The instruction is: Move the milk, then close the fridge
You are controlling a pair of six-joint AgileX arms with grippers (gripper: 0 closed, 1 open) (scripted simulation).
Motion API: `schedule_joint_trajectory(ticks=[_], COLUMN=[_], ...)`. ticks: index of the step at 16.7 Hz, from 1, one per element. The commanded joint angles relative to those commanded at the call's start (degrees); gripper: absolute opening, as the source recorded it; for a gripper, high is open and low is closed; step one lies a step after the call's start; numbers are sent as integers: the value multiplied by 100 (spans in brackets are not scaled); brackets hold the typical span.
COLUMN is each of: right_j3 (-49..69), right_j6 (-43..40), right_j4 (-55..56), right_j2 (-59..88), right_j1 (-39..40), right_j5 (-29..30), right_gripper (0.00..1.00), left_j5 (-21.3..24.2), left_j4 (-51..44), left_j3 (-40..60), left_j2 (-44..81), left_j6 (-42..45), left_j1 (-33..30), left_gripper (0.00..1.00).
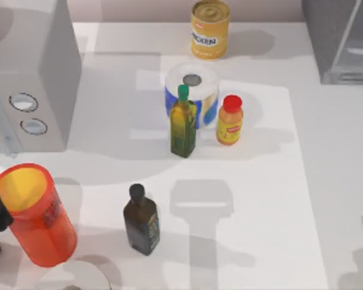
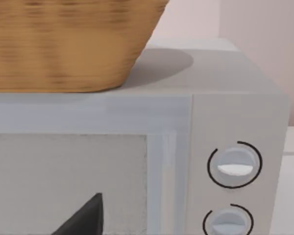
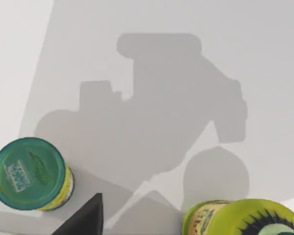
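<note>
- The left end effector point(image 2: 83, 220) is at the left edge of the table point(image 1: 260, 199). It faces the front of the microwave point(image 1: 30, 78). I cannot tell if it is clenched or released.
- A wicker basket point(image 2: 63, 44) sits on top of the microwave.
- Near the front left there is a big orange tub point(image 1: 36, 214). It stands upright.
- A dark bottle point(image 1: 141, 220) stands more to the middle.
- Farther back stands a green-capped oil bottle point(image 1: 183, 124), just in front of a paper roll point(image 1: 192, 90).
- An orange bottle with a red cap point(image 1: 230, 121) stands just beside the roll.
- A yellow corn can point(image 1: 210, 28) stands at the back.
- The fridge point(image 1: 339, 42) is in the far right corner. Its pale door point(image 1: 358, 33) looks swung open, I think.
- The right end effector point(image 3: 83, 218) looks down on the table. A green-lidded can point(image 3: 29, 174) and a yellow-green can point(image 3: 245, 218) are near it. I cannot tell if it is clenched or released.
- I cannot tell where the milk is, so I cannot say which way it lies from either arm.
- The fridge is on the right side, so I think the right arm is nearer to it. The bottles stand in the middle, well apart from the fridge.
</note>
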Motion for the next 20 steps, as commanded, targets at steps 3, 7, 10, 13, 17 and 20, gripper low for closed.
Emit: schedule_joint_trajectory(ticks=[3, 7, 10, 13, 17, 20], right_j3=[637, 1306, 1667, 1909, 2057, 2062], right_j6=[-1928, -4421, -5967, -7066, -7729, -7752], right_j4=[-56, -40, 55, 199, 325, 331], right_j2=[1894, 4465, 6115, 7278, 7980, 8005], right_j1=[-1654, -3801, -5208, -6261, -6929, -6954], right_j5=[-823, -1854, -2514, -3032, -3405, -3420], right_gripper=[100, 100, 100, 100, 100, 100], left_j5=[0, 0, 0, 0, 0, 0], left_j4=[0, 0, 0, 0, 0, 0], left_j3=[0, 0, 0, 0, 0, 0], left_j2=[0, 0, 0, 0, 0, 0], left_j6=[0, 0, 0, 0, 0, 0], left_j1=[0, 0, 0, 0, 0, 0], left_gripper=[100, 100, 100, 100, 100, 100])
